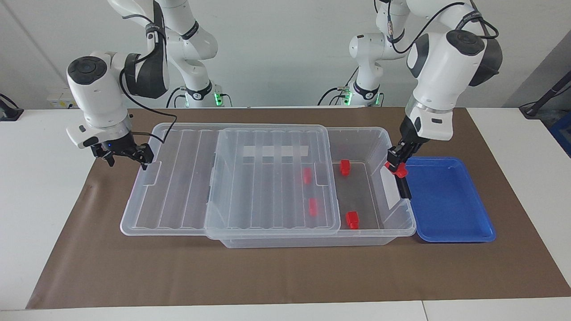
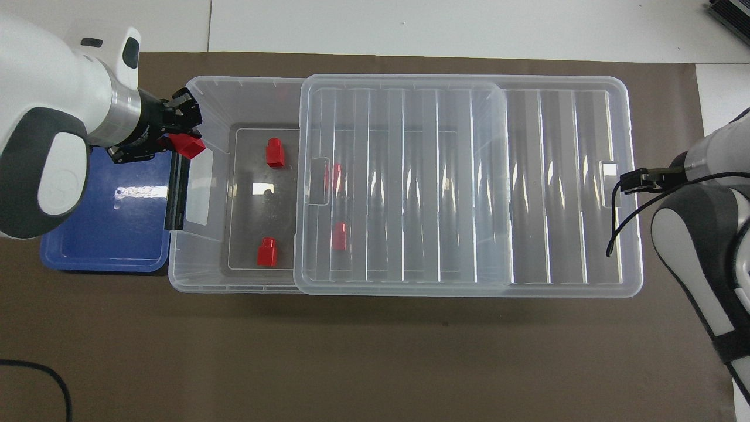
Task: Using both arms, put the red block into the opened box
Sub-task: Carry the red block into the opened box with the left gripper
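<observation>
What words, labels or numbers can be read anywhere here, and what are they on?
None can be read.
The white label strip on the box: blank as far as can be seen.
The white strip showing through the lid: no print that can be made out.
The bands on the arms carry marks too small to read.
The blue tray and red blocks show no lettering.
</observation>
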`<action>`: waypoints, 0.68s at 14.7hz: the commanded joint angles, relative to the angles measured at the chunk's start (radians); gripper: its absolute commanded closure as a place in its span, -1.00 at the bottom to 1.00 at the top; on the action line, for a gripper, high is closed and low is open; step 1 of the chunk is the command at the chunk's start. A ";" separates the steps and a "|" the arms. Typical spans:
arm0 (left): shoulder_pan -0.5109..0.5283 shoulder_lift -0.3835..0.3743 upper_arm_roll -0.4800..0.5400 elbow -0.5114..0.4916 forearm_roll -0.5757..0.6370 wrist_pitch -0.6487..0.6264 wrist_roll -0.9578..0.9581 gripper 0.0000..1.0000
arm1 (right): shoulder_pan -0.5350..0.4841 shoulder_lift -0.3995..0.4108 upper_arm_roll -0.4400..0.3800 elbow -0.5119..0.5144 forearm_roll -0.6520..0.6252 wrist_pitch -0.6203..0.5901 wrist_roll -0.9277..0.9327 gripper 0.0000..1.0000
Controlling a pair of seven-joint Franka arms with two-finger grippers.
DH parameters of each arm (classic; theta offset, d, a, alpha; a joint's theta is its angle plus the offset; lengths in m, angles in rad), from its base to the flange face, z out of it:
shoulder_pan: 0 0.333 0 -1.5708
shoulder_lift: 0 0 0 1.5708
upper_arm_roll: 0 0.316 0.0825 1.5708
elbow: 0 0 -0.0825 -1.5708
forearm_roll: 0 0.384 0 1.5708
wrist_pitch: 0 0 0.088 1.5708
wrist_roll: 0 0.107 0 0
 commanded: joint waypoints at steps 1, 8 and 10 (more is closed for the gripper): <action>-0.042 -0.046 0.014 -0.158 0.001 0.106 -0.019 1.00 | -0.011 -0.026 0.015 0.033 0.019 -0.053 -0.010 -1.00; -0.062 0.012 0.014 -0.284 0.057 0.277 -0.010 1.00 | -0.001 -0.086 0.018 0.186 0.179 -0.289 -0.007 -1.00; -0.103 0.075 0.015 -0.284 0.123 0.288 -0.016 1.00 | 0.001 -0.084 0.019 0.255 0.180 -0.375 -0.007 -1.00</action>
